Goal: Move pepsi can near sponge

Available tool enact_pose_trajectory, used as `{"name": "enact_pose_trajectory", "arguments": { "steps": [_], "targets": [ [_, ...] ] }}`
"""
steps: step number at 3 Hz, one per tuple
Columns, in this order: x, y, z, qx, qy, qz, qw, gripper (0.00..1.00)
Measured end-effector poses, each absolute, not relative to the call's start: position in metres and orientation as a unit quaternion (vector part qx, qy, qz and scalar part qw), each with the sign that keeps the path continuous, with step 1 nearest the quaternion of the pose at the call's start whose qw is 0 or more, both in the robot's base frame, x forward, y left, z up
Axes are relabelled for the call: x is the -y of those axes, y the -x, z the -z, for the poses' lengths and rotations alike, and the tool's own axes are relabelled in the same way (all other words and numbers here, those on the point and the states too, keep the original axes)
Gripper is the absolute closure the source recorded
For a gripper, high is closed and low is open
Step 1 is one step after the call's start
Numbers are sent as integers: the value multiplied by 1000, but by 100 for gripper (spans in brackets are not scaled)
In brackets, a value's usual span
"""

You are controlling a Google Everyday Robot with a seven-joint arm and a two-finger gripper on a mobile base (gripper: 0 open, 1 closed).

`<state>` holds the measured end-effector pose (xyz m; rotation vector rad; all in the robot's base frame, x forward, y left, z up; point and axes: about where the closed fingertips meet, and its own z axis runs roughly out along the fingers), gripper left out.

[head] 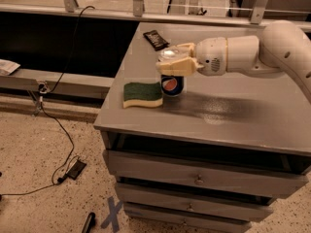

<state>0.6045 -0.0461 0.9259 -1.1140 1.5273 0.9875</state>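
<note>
While gripper [173, 66] releases its top, pepsi can [172, 85] sits directly below, nxt to sponge [142, 93].

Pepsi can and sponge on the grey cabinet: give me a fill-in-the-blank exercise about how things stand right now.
1. The gripper is letting go of the pepsi can at its ____ end.
2. The sponge lies with its dark ____ scouring side up.
3. In the camera view, the pepsi can stands close to the sponge, on its ____ side.
4. The snack wrapper lies ____ from the camera than the sponge.

Missing words: top; green; right; farther.
</note>
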Motion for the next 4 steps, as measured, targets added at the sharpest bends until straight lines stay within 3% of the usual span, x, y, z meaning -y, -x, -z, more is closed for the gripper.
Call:
{"name": "enact_pose_trajectory", "arguments": {
  "steps": [3,4],
  "targets": [
    [38,-603,-926,-624,462,-409,480,12],
    [35,-603,-926,-623,463,-410,479,0]
  ]
}}
